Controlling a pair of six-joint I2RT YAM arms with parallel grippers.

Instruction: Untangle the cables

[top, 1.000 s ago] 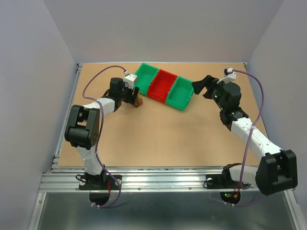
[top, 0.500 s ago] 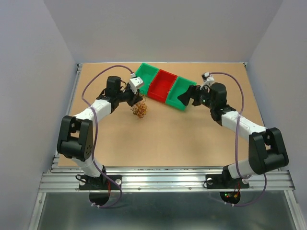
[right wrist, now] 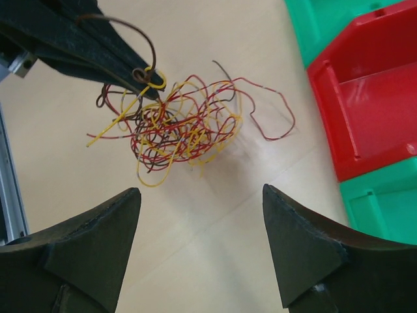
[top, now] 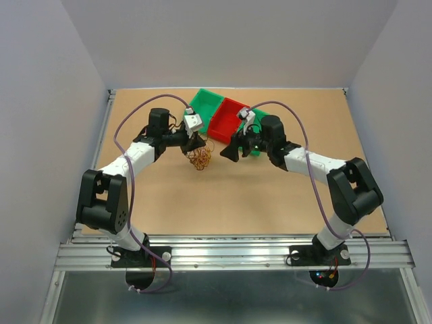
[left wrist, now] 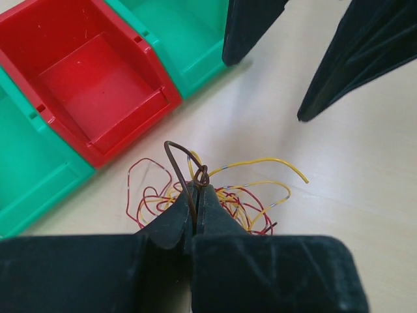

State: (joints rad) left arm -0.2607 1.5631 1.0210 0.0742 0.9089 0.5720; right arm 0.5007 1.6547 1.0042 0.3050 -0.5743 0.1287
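Note:
The cables (top: pixel 200 159) are a small clump of curly red, yellow and dark strands (right wrist: pixel 182 130) held up above the tan table, just in front of the bins. My left gripper (top: pixel 195 146) is shut on a dark brown strand (left wrist: pixel 174 156) at the top of the clump (left wrist: pixel 244 199); the strand loops up out of the closed tips (left wrist: pixel 197 188). My right gripper (top: pixel 230 150) is open, a short way to the right of the clump and pointing at it. Nothing is between its fingers (right wrist: pixel 201 190). The clump lies just beyond its tips.
A row of three bins stands behind the clump: green (top: pixel 206 104), red (top: pixel 227 120) and a green one largely hidden by the right arm. In the left wrist view the red bin (left wrist: pixel 98 78) looks empty. Purple cables run along both arms.
The left gripper closed on the strand and drew the clump a little toward the table's middle. The right arm swung left from the right end of the bins to beside the clump, its jaws slightly narrower.

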